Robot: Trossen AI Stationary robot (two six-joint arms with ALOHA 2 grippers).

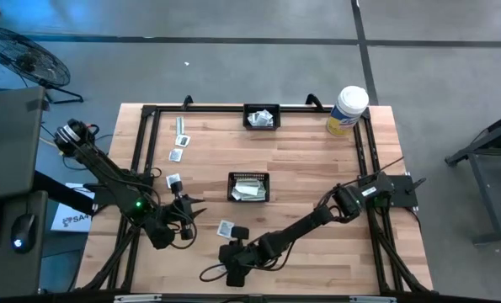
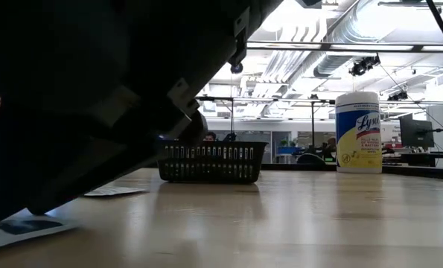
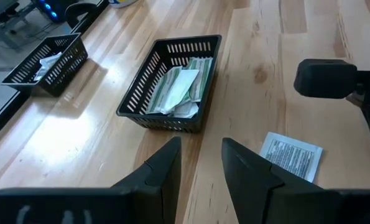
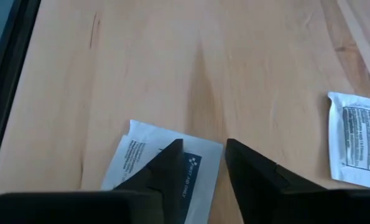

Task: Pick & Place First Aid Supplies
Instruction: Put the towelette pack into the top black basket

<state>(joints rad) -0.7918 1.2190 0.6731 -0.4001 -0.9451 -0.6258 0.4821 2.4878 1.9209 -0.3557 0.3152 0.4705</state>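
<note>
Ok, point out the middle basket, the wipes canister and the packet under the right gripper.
middle basket (image 1: 248,176): high view, far rim.
wipes canister (image 1: 349,112): high view, lid and label.
white packet (image 4: 135,158): right wrist view, printed face.

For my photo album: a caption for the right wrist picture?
Right hand open over a square white packet on the wooden table.

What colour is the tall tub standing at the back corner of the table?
The tub is white with a yellow bottom and blue writing; the low view shows it best.

Wooden table (image 1: 317,168) with two black baskets (image 1: 248,187) holding packets, a canister (image 1: 347,110) at the far right corner, loose packets (image 1: 181,139) at left, and the right arm low near the front edge, the left one raised.
</note>
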